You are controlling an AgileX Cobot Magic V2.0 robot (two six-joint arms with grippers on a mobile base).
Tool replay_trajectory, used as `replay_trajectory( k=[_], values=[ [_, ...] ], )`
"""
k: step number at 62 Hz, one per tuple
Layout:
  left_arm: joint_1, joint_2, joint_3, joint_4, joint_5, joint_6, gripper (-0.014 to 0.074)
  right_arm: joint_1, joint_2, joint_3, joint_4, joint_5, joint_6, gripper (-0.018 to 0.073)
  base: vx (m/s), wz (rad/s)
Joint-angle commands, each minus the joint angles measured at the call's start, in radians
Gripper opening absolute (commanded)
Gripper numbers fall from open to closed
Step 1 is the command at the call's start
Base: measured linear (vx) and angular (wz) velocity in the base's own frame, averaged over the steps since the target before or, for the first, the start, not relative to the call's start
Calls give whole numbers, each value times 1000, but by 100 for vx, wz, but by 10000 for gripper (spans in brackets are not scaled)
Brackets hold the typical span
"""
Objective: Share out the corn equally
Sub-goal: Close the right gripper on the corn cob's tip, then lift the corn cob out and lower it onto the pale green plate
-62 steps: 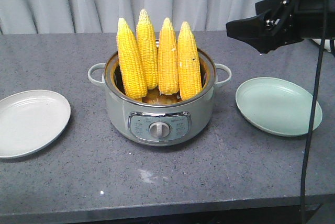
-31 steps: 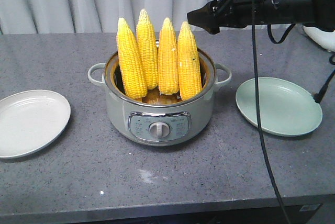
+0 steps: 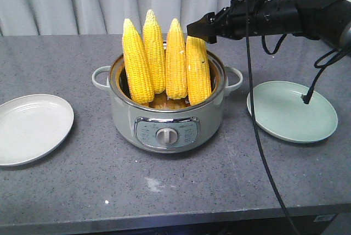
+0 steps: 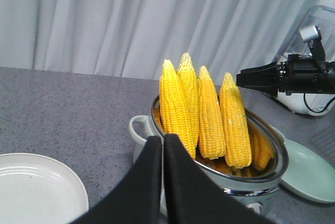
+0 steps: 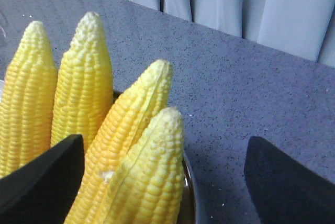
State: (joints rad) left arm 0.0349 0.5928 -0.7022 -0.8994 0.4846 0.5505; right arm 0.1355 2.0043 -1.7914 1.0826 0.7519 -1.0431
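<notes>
Yellow corn [image 3: 164, 62], four cobs, stands upright in the pot [image 3: 167, 128] on the counter [image 3: 66, 191]. The right pincer [image 3: 197, 31] hovers spread apart at the rightmost cob's tip, and the left pincer [image 4: 163, 153] is closed on nothing. The cobs look stiff, fairly heavy and perhaps slick, so grip below the tapered tip.

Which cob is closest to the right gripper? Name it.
The rightmost cob in the front view; it alone has the right gripper at its tip.
</notes>
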Motion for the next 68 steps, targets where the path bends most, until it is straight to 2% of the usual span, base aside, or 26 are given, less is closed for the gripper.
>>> replay_trajectory(
  k=[1,14,25,36,53,68],
  values=[
    [0,8,-34,-32,-43,0,4,9,-41,-35,44,-8,-3,595,0,0],
    [0,8,-34,-32,-43,0,4,64,-21,-35,11,-59,-6,594,0,0],
    [0,8,-34,-32,-42,0,4,62,-21,-33,2,-96,41,546,0,0],
    [0,8,-34,-32,-43,0,4,63,-21,-33,-58,-88,52,372,0,0],
    [0,8,-34,-32,-43,0,4,62,-40,-33,-60,-76,42,-3,0,0],
    [0,8,-34,-32,-43,0,4,56,-199,-33,-60,-136,42,-8,0,0]
  ],
)
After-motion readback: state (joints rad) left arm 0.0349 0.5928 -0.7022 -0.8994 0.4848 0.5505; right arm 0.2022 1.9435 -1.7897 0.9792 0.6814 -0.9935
